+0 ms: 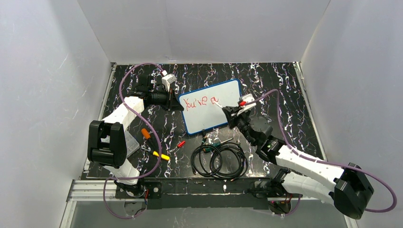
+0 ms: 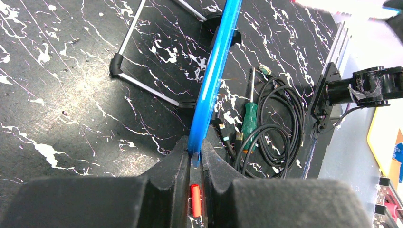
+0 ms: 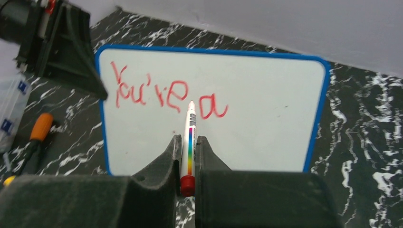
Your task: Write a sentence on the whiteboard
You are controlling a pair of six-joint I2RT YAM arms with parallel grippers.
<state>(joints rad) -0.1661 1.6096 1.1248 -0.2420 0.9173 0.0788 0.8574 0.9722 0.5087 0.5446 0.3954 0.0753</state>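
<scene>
My left end effector [image 2: 194,146] is clamped on the blue edge of the whiteboard [image 2: 215,66]. My right end effector [image 3: 189,140] pinches a marker [image 3: 191,126], its tip at the red sentence [image 3: 161,92], "You're a".

The top camera is looking down on the whiteboard [image 1: 214,116] from far above. The left wrist view is sighting closely along its edge; the right is facing its front.
</scene>
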